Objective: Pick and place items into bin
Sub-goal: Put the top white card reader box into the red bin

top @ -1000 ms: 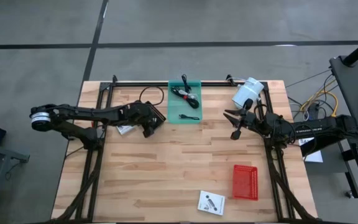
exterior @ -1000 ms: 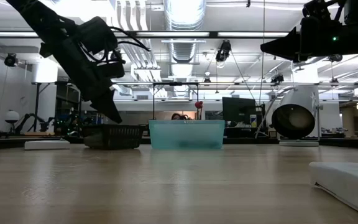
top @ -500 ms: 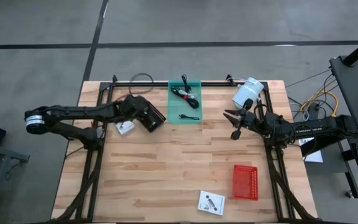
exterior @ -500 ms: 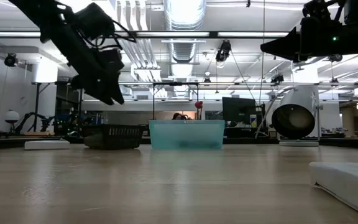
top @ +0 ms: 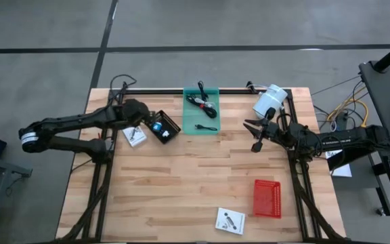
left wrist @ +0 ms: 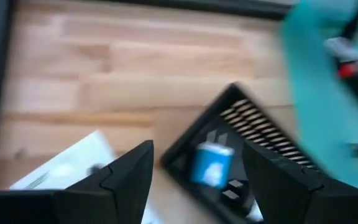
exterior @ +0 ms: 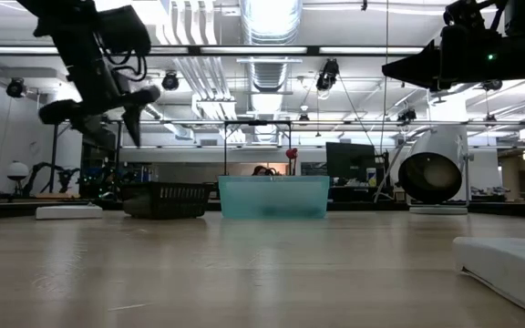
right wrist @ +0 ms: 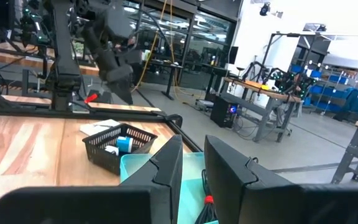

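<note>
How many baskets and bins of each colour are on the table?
Teal bin: 1
Black basket: 1
Red basket: 1
Total: 3

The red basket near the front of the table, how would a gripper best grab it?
Probably by its rim. The red basket sits open side up with thin mesh walls, so coming straight down from above and pinching one long wall between the fingers looks easiest.
</note>
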